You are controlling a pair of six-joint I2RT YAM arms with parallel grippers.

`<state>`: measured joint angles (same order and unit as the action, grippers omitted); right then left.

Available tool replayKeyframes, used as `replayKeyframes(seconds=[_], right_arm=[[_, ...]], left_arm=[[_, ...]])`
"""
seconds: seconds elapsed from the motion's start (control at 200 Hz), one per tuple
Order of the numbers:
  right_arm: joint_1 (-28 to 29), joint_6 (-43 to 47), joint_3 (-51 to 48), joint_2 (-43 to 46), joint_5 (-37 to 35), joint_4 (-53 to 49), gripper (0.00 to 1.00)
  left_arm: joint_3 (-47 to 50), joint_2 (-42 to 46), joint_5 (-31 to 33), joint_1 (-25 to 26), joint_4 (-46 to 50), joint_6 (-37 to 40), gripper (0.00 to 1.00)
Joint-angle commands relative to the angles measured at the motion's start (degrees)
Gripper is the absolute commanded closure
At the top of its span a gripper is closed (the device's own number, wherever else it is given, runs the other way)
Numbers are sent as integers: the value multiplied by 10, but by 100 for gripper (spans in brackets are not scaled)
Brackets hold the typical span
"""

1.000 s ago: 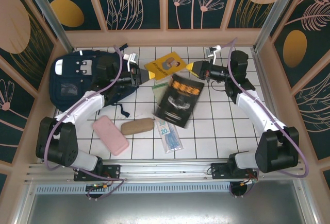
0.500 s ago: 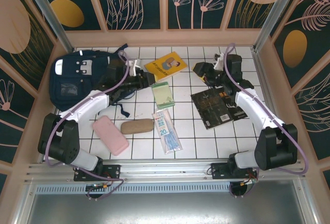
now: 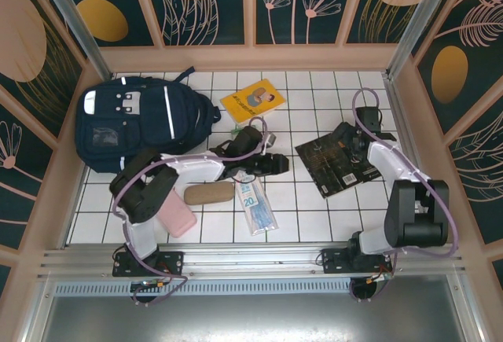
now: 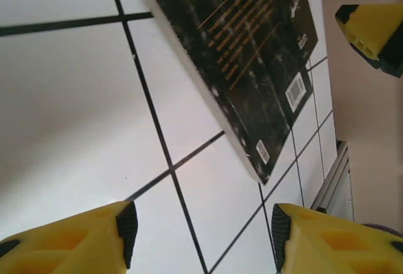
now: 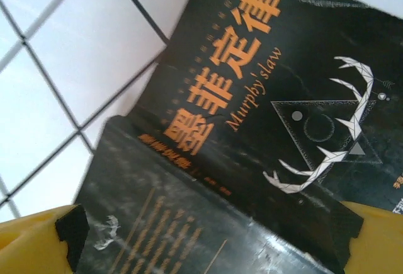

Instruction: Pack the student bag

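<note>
The student bag (image 3: 134, 118), navy with white stripes, lies flat at the back left of the tiled table, with no gripper near it. My left gripper (image 3: 278, 163) reaches low across the table's middle. In the left wrist view this left gripper (image 4: 201, 236) is open over bare tile, short of the black book's corner (image 4: 252, 53). That black book (image 3: 338, 161) lies on the right side of the table. My right gripper (image 3: 344, 139) hovers over it. Seen from the right wrist, the right gripper (image 5: 208, 249) is wide open above the black cover (image 5: 252, 110).
A yellow book (image 3: 253, 100) lies at the back middle. In front of the left arm are a brown case (image 3: 209, 193), a pink case (image 3: 177, 216) and a clear ruler pack (image 3: 256, 205). A yellow fingertip (image 4: 371, 31) of the right gripper shows by the wall.
The right gripper carried the black book from the middle to the right side, let go and opened wide. The left gripper left the bag, swung to the table's middle and opened.
</note>
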<state>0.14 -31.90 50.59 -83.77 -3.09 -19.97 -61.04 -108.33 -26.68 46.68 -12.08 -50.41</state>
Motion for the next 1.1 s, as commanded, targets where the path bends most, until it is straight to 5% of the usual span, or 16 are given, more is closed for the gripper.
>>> replayKeyframes(seconds=[0.0,0.29,0.791,0.966,1.096], right_arm=[[-24,38,14,-45,59,13,1],[-40,42,-15,-96,207,47,1],[-6,-14,-141,-40,439,148,7],[29,-19,-137,-35,452,155,17],[26,-33,-139,4,427,159,36]], left_arm=[[-38,-29,-4,-1,-71,-47,41],[-100,-104,-28,-1,-51,-53,41],[-159,-163,4,-1,59,-11,37],[-168,-159,13,-1,78,4,36],[-165,-158,12,-1,75,2,36]])
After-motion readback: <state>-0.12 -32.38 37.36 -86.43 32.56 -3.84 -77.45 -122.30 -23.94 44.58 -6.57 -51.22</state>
